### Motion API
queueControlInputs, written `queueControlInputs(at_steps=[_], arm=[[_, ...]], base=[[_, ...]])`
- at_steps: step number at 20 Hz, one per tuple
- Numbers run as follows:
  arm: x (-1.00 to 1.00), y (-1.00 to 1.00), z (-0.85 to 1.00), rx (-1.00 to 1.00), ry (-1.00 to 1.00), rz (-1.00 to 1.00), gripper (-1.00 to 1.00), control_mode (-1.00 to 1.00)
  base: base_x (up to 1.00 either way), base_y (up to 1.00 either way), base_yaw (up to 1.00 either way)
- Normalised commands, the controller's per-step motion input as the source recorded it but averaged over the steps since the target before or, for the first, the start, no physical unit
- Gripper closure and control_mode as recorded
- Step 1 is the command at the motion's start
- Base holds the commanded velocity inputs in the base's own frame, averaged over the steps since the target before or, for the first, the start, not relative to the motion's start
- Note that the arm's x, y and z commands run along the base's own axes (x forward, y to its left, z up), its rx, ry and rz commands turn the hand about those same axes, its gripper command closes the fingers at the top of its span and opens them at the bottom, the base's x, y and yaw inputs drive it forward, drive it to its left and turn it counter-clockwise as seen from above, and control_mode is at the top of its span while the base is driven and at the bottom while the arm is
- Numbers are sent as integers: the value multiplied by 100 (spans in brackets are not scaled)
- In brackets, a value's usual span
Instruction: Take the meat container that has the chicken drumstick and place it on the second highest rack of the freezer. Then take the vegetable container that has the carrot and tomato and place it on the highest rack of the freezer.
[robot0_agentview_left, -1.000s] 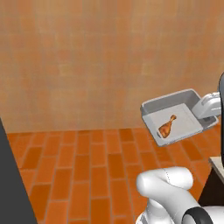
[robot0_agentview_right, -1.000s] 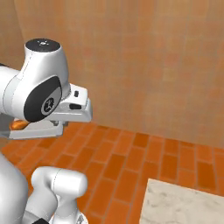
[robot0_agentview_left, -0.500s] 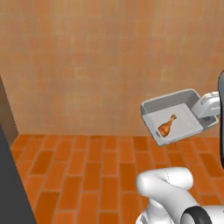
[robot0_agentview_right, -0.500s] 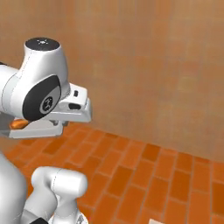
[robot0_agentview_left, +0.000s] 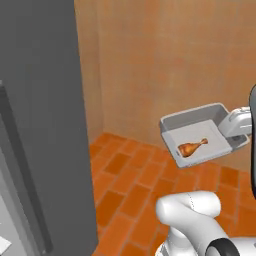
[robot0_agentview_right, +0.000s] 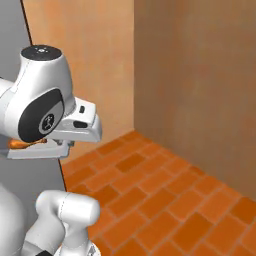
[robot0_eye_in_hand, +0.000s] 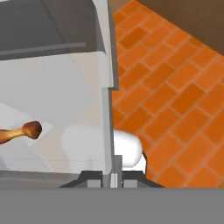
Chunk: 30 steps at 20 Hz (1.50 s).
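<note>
**Meat container held aloft beside the freezer**

The largest thing in sight is the freezer (robot0_agentview_left: 42, 125), a tall grey slab that fills the left side of the left base view, well off to the left of the pincer; a long dark vertical strip runs down its face near the lower left corner. In the right base view a grey panel (robot0_agentview_right: 12, 50) of the same colour rises behind the arm, at the far left of the picture. Behind the pincer and the load it carries stands a tan wall (robot0_agentview_left: 170, 65), and below it lies an orange brick floor (robot0_agentview_left: 130, 185), seen also in the hand view to the right of the tray's edge.

Next in size is the meat container (robot0_agentview_left: 197, 135), a shallow grey tray with raised sides. It hangs in the air, clear of the floor and well apart from the freezer, reaching out leftward from the pincer in the left base view. The gripper (robot0_eye_in_hand: 112, 177) is fully closed on the tray's near rim: in the hand view the thin wall of the tray runs straight down between the two dark tips.

Smallest is the chicken drumstick (robot0_agentview_left: 192, 146), orange-brown, lying on the tray's floor beyond the pincer, its thin bone end pointing up and right in the left base view. In the hand view the drumstick appears at the left edge.
</note>
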Motion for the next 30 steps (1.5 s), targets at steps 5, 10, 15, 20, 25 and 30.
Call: queueControlInputs(at_steps=[5, 10, 15, 20, 25, 30], arm=[[0, 0, 0, 0, 0, 0, 100, 100], [0, 0, 0, 0, 0, 0, 100, 100], [0, 0, 0, 0, 0, 0, 100, 100], [0, 0, 0, 0, 0, 0, 100, 100], [0, 0, 0, 0, 0, 0, 100, 100], [0, 0, 0, 0, 0, 0, 100, 100]], base=[[5, -1, 79], [1, 0, 86], [9, -21, 58], [15, -30, 50], [58, 0, 32], [47, 9, 15]])
